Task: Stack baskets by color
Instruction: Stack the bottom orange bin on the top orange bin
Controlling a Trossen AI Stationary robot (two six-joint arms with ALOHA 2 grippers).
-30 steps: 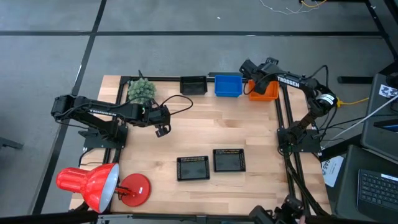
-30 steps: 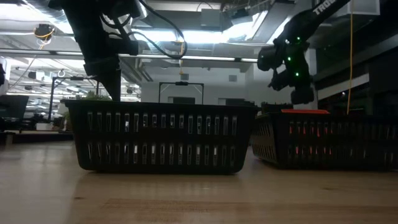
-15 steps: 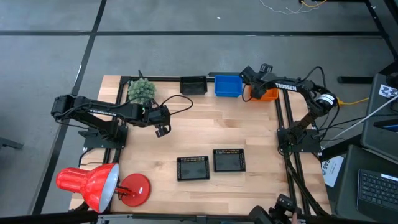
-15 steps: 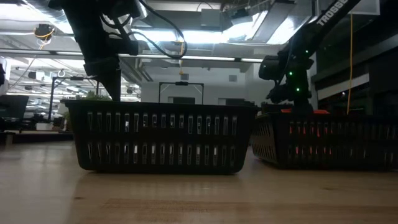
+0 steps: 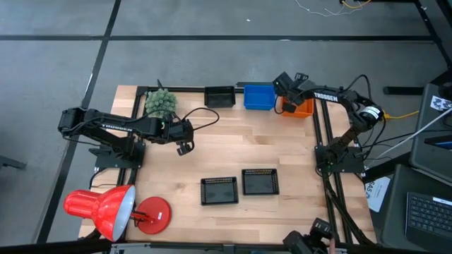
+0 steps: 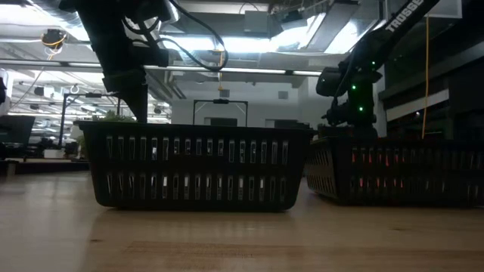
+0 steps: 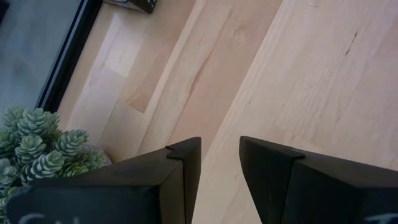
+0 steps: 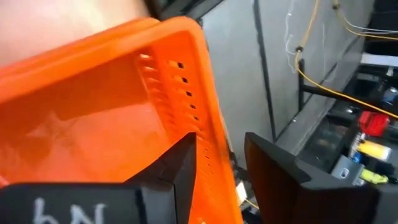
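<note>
Your right gripper (image 5: 284, 103) has swung in over the orange basket (image 5: 304, 107) since a second ago, its fingers now clamped on that basket's perforated wall. The blue basket (image 5: 259, 97) sits just beside it. Your left gripper (image 5: 185, 147) hovers open, holding nothing, above bare bench (image 5: 233, 144).

The left arm reaches in from the left edge of the bench, its links nearly level, and its end effector (image 5: 185, 147) points down above the bench with fingers (image 7: 180, 163) parted and nothing between them. The right arm stretches from its base at the right edge toward the far right corner; its end effector (image 5: 286, 90) hangs low there, fingers (image 8: 183, 163) clamped on the orange basket's wall.
</note>
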